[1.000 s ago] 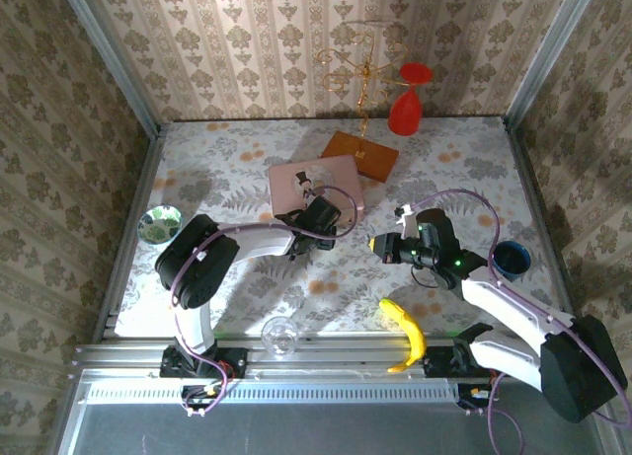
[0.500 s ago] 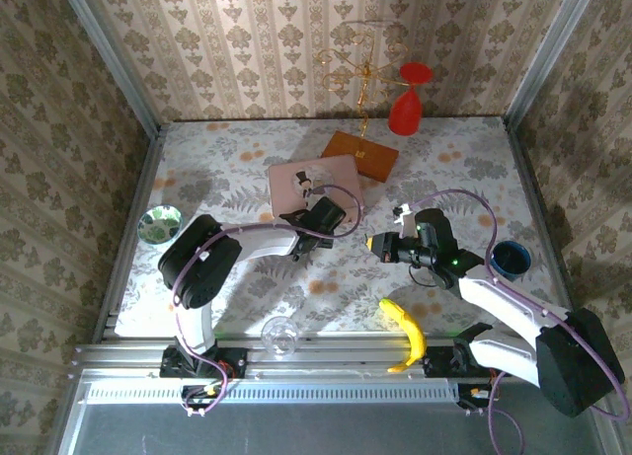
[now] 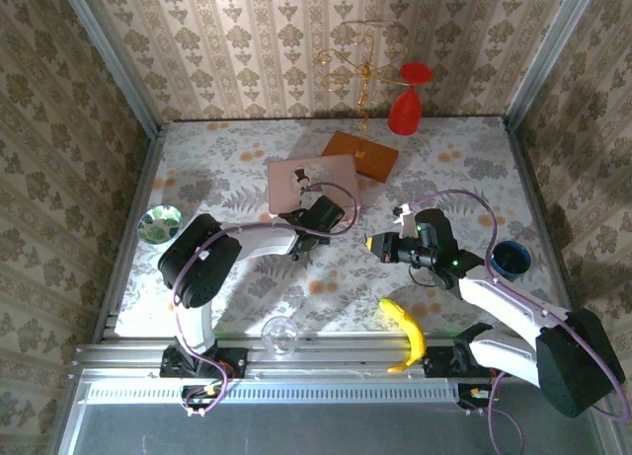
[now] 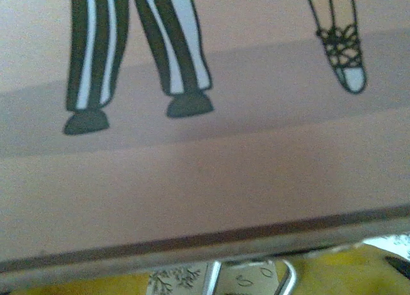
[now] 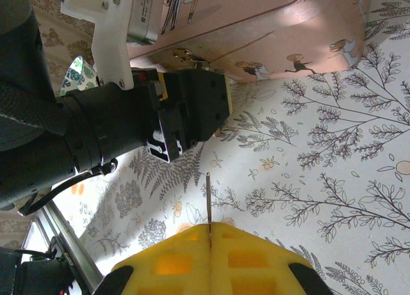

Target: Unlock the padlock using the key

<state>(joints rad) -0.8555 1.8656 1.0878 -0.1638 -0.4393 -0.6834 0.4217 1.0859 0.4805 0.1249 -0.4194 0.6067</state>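
The left arm (image 3: pixel 252 240) and right arm (image 3: pixel 509 312) show white links, black joints, purple cables (image 3: pixel 456 192); the right gripper (image 5: pixel 209 228) is yellow.

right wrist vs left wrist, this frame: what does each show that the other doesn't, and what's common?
Right wrist: the right gripper is shut on the key, with the blade pointing toward the left gripper. That gripper sits at the edge of the pink box, beside a small brass piece, likely the box's latch.
Left wrist: a close-up of the box's printed face with striped legs. A pale metal loop sits under its lower edge, probably the shackle.
Both: the pink box and some floral table.
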